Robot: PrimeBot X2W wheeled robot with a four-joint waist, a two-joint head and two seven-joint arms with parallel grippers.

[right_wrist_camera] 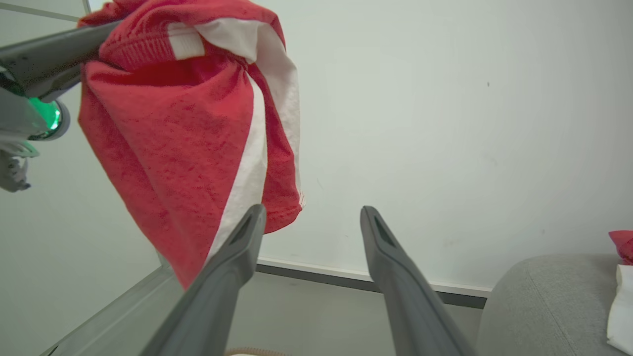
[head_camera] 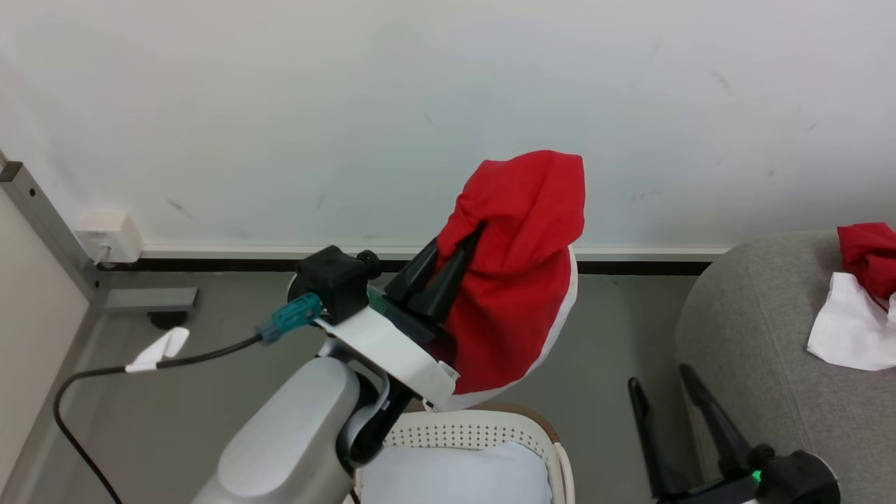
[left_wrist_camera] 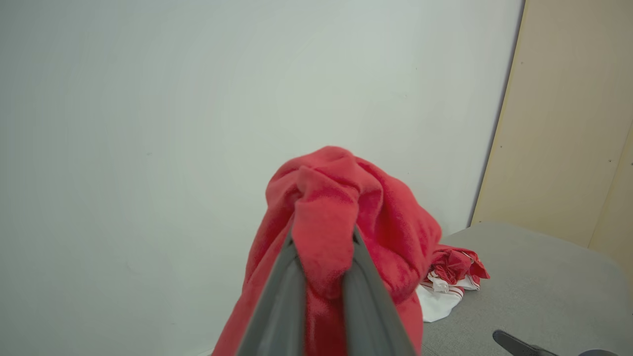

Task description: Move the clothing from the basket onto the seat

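Observation:
My left gripper is shut on a red garment with a white edge, holding it up in the air above the cream basket. The same garment bulges over the fingertips in the left wrist view and hangs at the upper left as the garment in the right wrist view. A second red and white garment lies on the grey seat at the right. My right gripper is open and empty, low beside the seat's edge.
A pale blue-white cloth lies inside the basket. A white wall with a dark skirting strip runs behind. A metal frame leg and a wall socket stand at the left, and a black cable trails from my left wrist.

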